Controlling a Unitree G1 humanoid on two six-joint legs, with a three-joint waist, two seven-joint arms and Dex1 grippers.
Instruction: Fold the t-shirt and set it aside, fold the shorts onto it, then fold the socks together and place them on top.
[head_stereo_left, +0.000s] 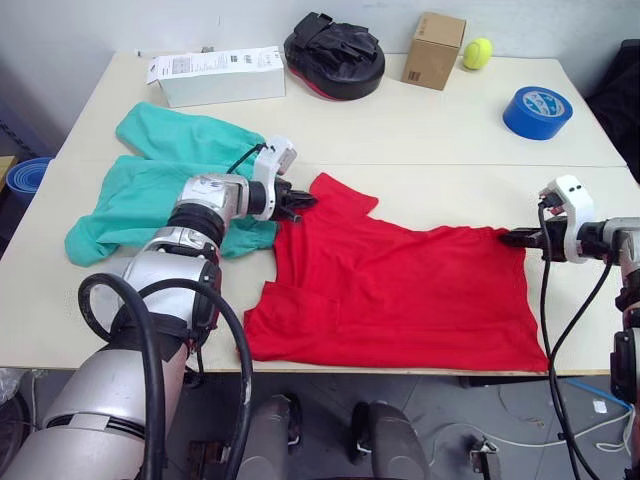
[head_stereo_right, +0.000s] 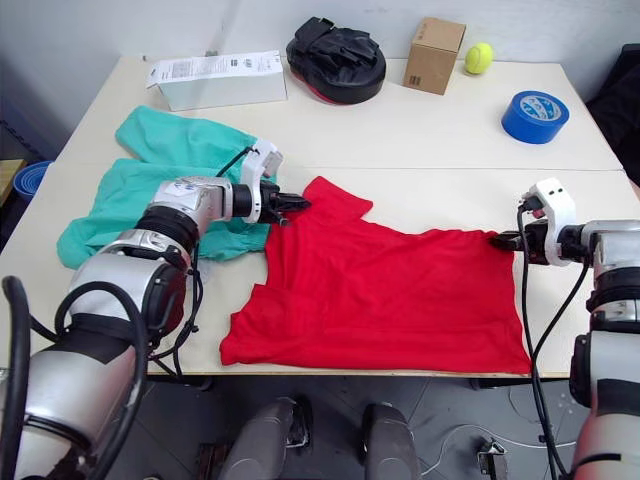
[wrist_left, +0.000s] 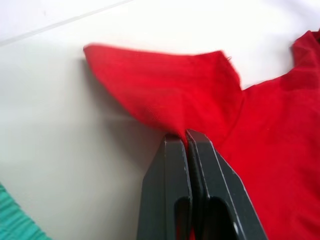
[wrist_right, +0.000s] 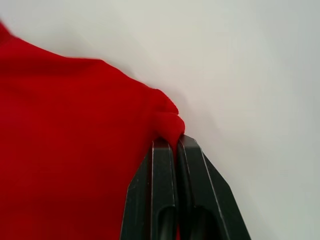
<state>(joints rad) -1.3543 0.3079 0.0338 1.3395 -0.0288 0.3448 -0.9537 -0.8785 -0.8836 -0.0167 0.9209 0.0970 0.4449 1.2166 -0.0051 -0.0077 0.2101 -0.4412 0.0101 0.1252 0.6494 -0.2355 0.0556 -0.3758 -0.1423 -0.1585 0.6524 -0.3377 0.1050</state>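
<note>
I have both grippers, left and right, pinched on the shirt's far corners, probably to fold it forward.

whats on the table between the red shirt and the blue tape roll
Nothing: bare table separates the t-shirt from the blue tape roll, seen in the left eye view.

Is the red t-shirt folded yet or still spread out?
Mostly spread out. The t-shirt lies flat across the table, each side pinched by the left gripper and right gripper.
</note>
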